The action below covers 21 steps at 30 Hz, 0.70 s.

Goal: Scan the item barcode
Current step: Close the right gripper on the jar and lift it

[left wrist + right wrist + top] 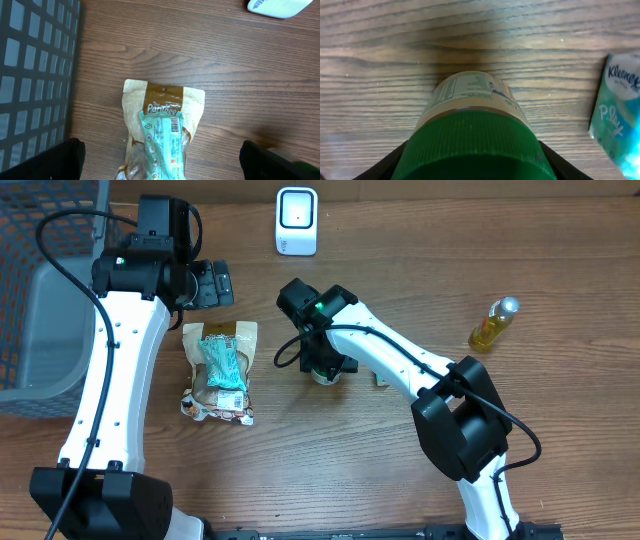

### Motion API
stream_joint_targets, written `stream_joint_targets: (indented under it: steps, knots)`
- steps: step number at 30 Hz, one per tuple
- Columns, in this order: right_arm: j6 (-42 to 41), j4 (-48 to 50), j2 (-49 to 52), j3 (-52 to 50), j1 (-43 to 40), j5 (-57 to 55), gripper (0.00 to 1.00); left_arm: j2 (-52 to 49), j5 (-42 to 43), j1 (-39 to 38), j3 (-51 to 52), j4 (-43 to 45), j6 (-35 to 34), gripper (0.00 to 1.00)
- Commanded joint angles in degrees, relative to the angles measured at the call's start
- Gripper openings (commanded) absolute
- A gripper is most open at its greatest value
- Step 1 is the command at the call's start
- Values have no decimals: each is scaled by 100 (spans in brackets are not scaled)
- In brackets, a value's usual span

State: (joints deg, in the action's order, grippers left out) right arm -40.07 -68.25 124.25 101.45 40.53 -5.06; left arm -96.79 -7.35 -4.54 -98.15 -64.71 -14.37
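The main risk is the grip itself. The right end effector [322, 362] sits partly closed around the green ribbed lid [475, 147] of the jar [470, 95], a finger against each side of it. A round lid held that high could turn or slip between the fingers when lifted, and the jar would swing or drop. A second risk is scanning the wrong face. The label shows a panel of small print in the right wrist view, but no barcode can be made out, so the jar might reach the scanner [297, 220] with the code turned away. The jar stands upright near the middle of the bench [400, 470], base down and lid pointing up at the wrist camera, so its long axis is vertical. The scanner is well apart from it, at the far edge. The left end effector [213, 283] is spread wide and holds nothing, hovering over the snack pouch [165, 107].
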Motion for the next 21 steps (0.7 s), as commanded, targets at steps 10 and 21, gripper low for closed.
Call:
stream_joint_targets:
  steps: [10,21]
  knots:
    - [262,498,7,-24,-11,-170,100,15,-52,-42,-111,22,109,100]
    - [264,605,9,-391,-13,-177,96,15,-52,-42,-111,22,109,99]
